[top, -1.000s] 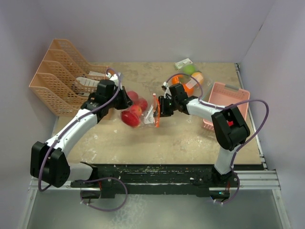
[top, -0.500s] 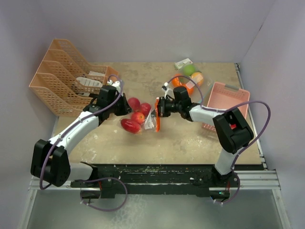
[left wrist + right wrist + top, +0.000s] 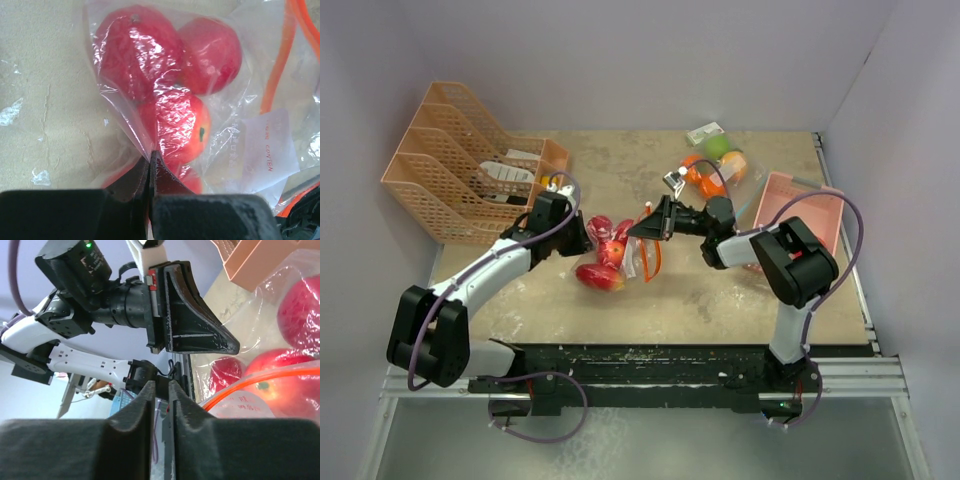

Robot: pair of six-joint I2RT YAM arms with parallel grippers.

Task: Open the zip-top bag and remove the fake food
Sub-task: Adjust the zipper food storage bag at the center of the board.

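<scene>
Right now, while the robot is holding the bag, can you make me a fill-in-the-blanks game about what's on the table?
1. The apples inside the zip-top bag are all ___.
2. The bag's zip strip is coloured ___.
3. The left gripper is ___ on the bag's plastic.
4. The pink basket stands on the ___ side of the table.

Missing words: red, orange, shut, right.

Two arms (image 3: 485, 270) of white links and black joint housings, each trailing a looping purple cable (image 3: 861, 235).
</scene>
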